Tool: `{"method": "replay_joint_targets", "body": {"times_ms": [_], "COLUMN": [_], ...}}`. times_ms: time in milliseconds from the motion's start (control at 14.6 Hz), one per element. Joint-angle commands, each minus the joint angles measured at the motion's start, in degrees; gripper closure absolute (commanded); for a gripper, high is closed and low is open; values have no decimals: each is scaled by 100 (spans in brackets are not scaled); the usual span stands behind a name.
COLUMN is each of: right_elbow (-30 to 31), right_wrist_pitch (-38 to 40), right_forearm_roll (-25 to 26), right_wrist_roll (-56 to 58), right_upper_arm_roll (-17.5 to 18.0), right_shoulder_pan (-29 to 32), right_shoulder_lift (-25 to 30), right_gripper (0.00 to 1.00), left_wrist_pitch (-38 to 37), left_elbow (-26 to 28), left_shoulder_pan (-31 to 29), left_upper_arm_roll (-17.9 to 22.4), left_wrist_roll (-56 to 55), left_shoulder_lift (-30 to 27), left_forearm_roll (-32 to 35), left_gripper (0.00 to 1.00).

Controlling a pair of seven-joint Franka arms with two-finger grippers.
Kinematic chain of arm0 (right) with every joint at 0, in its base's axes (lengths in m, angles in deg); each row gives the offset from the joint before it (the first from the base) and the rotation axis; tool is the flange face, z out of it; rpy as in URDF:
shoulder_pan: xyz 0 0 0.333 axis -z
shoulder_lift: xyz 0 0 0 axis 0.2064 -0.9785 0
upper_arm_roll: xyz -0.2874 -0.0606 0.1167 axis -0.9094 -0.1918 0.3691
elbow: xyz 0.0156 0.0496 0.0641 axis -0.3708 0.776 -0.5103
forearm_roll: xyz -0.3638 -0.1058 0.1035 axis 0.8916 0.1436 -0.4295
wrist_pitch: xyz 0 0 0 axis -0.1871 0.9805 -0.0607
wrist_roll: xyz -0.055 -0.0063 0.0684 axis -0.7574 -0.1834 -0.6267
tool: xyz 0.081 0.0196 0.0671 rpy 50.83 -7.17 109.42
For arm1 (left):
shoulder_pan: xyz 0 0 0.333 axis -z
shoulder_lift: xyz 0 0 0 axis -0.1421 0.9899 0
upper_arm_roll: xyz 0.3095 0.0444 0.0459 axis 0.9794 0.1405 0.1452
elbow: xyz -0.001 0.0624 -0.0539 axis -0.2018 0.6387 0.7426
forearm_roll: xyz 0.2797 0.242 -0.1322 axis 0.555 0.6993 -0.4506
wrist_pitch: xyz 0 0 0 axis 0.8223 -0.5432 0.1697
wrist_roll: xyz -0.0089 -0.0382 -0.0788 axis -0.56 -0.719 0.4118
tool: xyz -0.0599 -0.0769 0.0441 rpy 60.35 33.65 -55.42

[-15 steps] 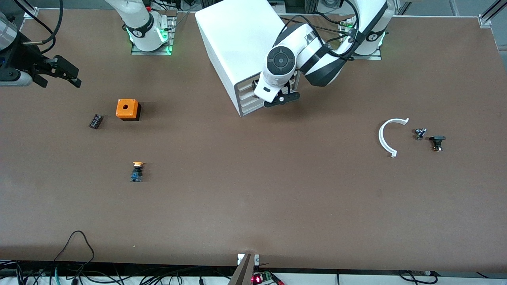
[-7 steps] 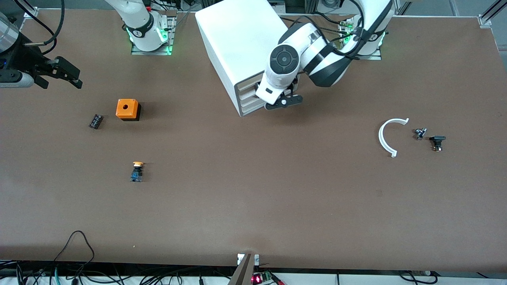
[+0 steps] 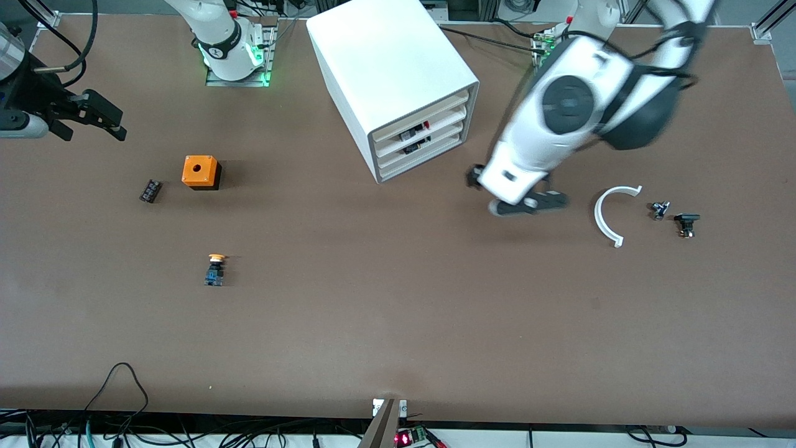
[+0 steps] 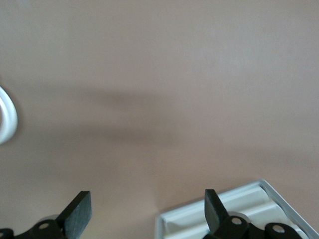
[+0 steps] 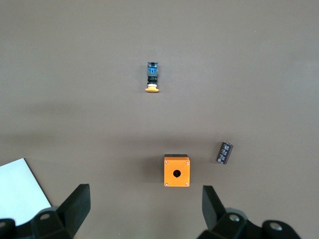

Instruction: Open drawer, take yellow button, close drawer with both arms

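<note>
The white cabinet (image 3: 385, 56) stands near the arms' bases. Its uppermost drawer (image 3: 435, 112) sits pushed in, level with the two below it. The button (image 3: 216, 269), with a yellow-orange cap and blue base, lies on the table nearer the front camera than the orange cube; it also shows in the right wrist view (image 5: 152, 78). My left gripper (image 3: 525, 204) is open and empty over bare table between the cabinet and the white arc, fingers wide in its wrist view (image 4: 147, 209). My right gripper (image 3: 122, 124) is open and empty over the right arm's end of the table (image 5: 144, 209).
An orange cube with a round hole (image 3: 201, 172) and a small black part (image 3: 150, 190) lie toward the right arm's end. A white arc (image 3: 612, 214) and two small dark parts (image 3: 660, 210) (image 3: 686, 224) lie toward the left arm's end. A cabinet corner (image 4: 239, 211) shows in the left wrist view.
My left arm has swung away from the cabinet's front toward the left arm's end, uncovering the drawers. The right gripper has barely moved. The button has not moved.
</note>
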Motion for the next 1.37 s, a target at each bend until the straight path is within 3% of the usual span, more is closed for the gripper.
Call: {"method": "replay_joint_targets", "body": {"times_ms": [0, 274, 547, 615, 752, 1299], "right_elbow": [-222, -370, -441, -450, -477, -512], "right_wrist_pitch": [113, 122, 219, 219, 219, 219], "right_forearm_roll": [25, 86, 95, 95, 121, 209], "right_wrist_roll": [16, 86, 25, 25, 25, 33], "right_upper_arm_roll": [65, 65, 74, 74, 74, 100], "right_shoulder_pan": [74, 65, 65, 65, 57, 57], "right_shoulder_lift": [-153, -232, -267, -267, -267, -276], "right_gripper": [1, 1, 1, 1, 1, 1], "left_wrist_pitch": [-273, -265, -151, -64, -54, -203], "left_elbow": [-314, 37, 809, 951, 1250, 1058], "left_shoulder_pan": [-279, -95, 247, 300, 310, 310], "left_upper_arm_roll": [76, 1366, 2781, 2923, 2925, 2652], "left_wrist_roll": [1569, 2898, 3453, 3664, 3772, 3579], "left_shoulder_lift": [-163, -1041, -1867, -2000, -2281, -2133], "left_forearm_roll": [175, 78, -607, -608, -494, -379], "left_gripper": [0, 0, 0, 0, 0, 0]}}
